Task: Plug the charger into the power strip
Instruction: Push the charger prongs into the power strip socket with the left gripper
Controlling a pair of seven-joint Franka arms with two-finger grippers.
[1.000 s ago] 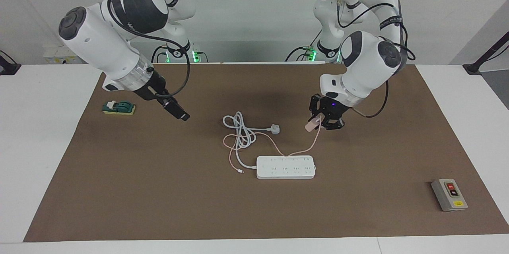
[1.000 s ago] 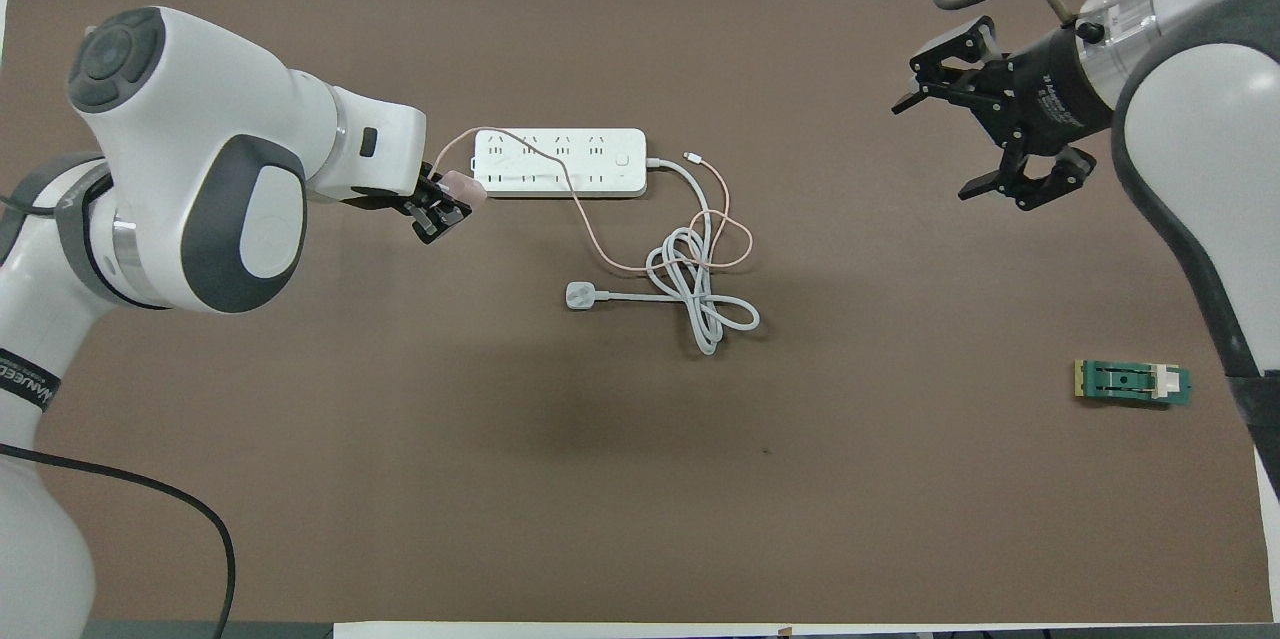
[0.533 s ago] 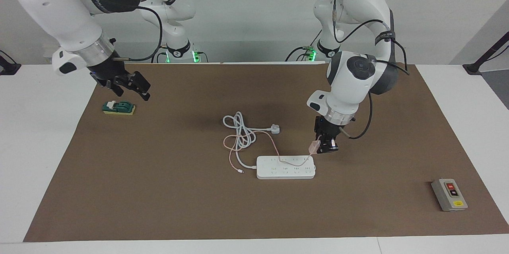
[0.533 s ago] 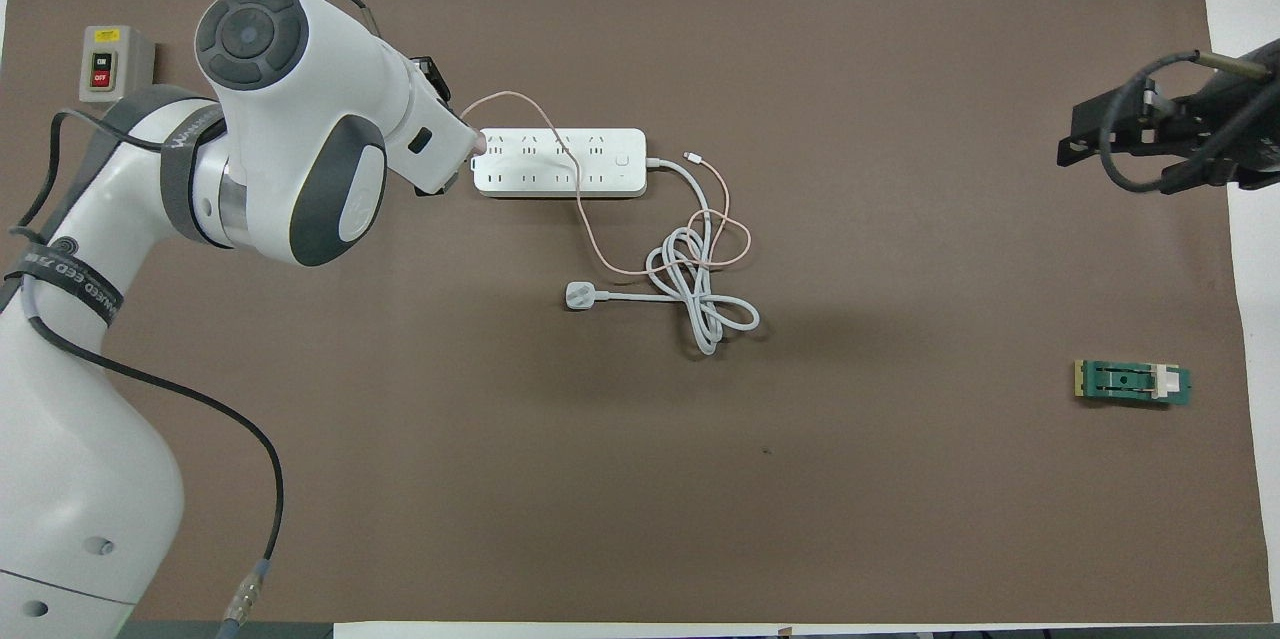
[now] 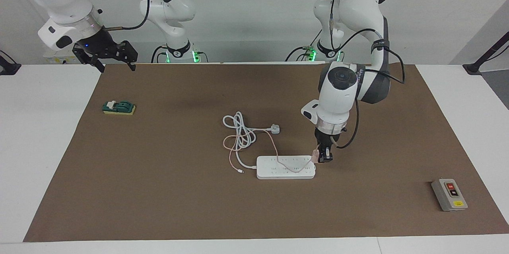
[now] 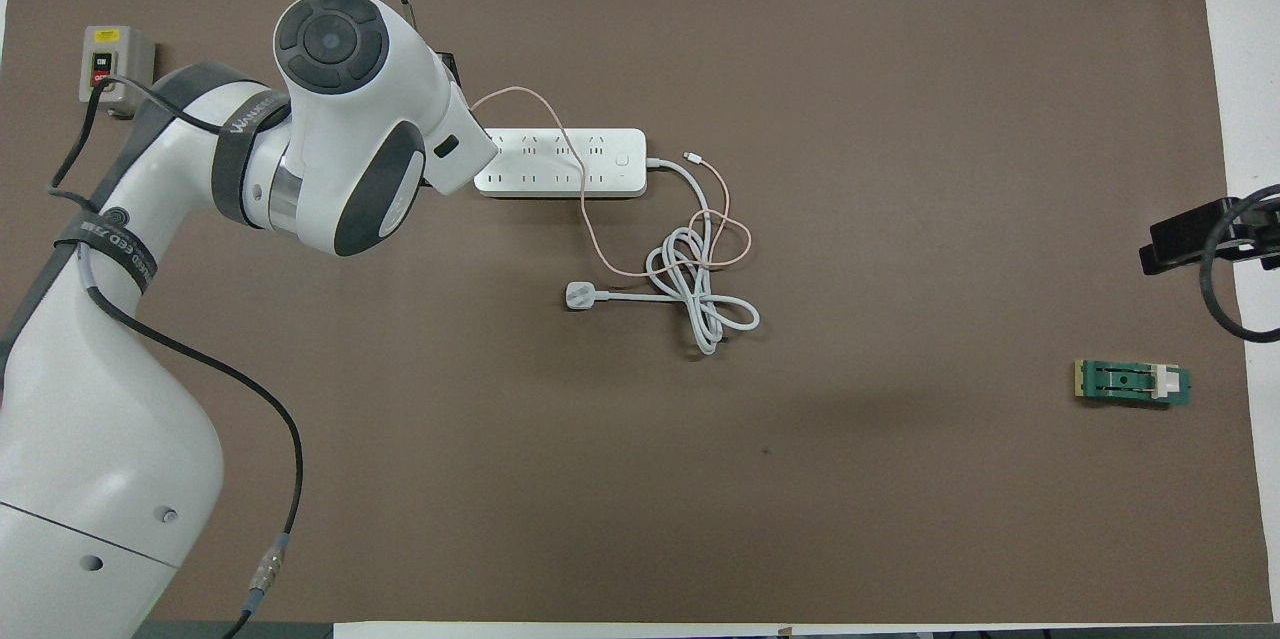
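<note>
Fingers of the left gripper (image 5: 323, 156) are pinched shut on the charger (image 5: 315, 156), a small pale pink cube held just above the power strip (image 5: 285, 167) at the strip's end toward the left arm, about 4 o'clock from the desk's middle in the facing view. It looks light and rigid, with smooth sides that could twist in a loose pinch, so the flat side faces of the body are the place to hold, never the prongs or lead. Its thin pink cable (image 5: 293, 167) is limp, drapes across the strip's sockets and may drag. The strip, flat and light, could slide under a push. At 11 o'clock, over the mat's side, the right gripper (image 5: 105, 56) waits with fingers spread.
</note>
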